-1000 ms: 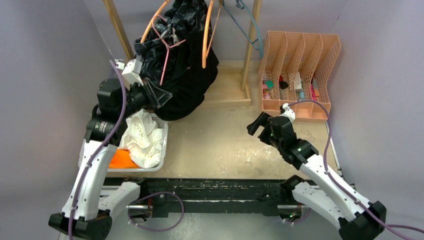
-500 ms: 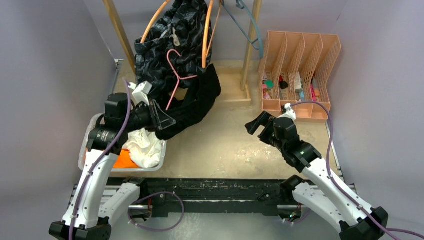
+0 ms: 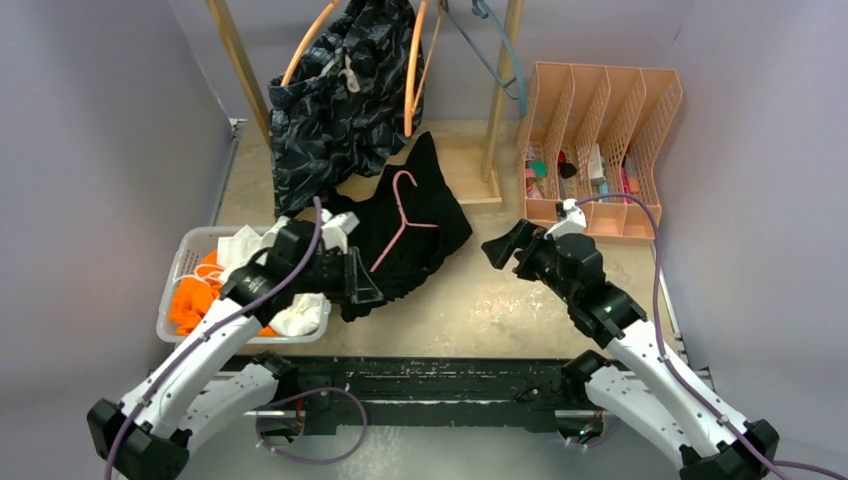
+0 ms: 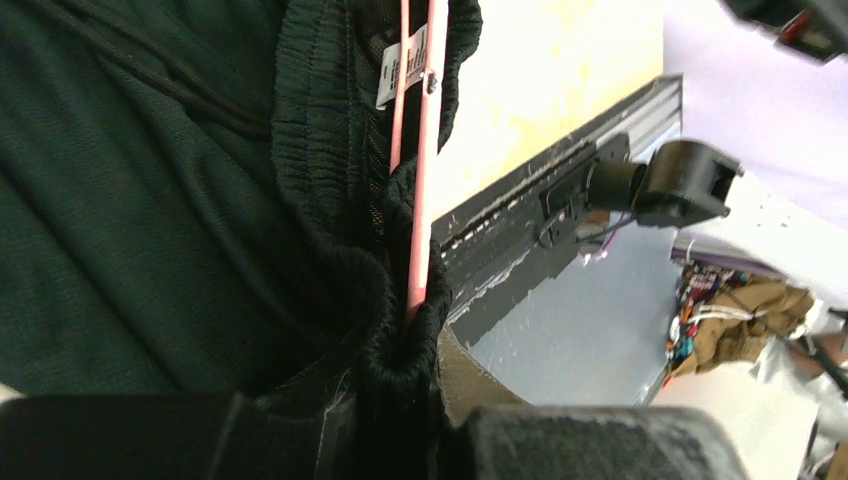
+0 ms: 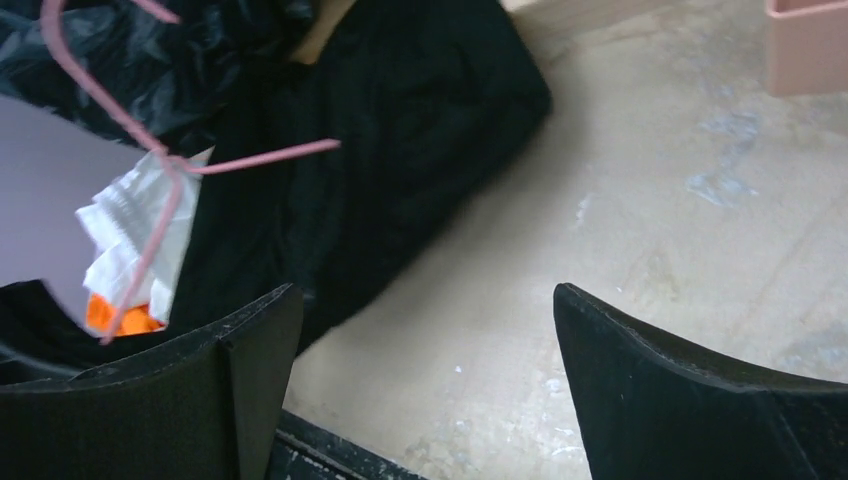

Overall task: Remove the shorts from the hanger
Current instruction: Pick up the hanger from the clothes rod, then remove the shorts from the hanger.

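The plain black shorts (image 3: 420, 225) hang from my left gripper over the table with a pink hanger (image 3: 400, 215) still through them. My left gripper (image 3: 365, 290) is shut on their elastic waistband (image 4: 400, 350), the pink hanger bar (image 4: 425, 180) running beside it. The camo shorts (image 3: 335, 110) hang on an orange hanger (image 3: 412, 60) at the rack. The white shorts (image 3: 300, 315) and orange shorts (image 3: 195, 295) lie in the basket (image 3: 180, 255). My right gripper (image 3: 500, 250) is open and empty above the table, right of the black shorts (image 5: 400, 130).
A wooden rack (image 3: 500, 90) stands at the back with a teal hanger (image 3: 500, 65). A pink slotted organiser (image 3: 600, 140) with small items sits at the back right. The black front rail (image 3: 440, 375) runs along the near edge.
My left gripper pulled the black shorts with the pink hanger down off the rack and toward the near edge; it now holds them up over the table. The right gripper shifted slightly left.
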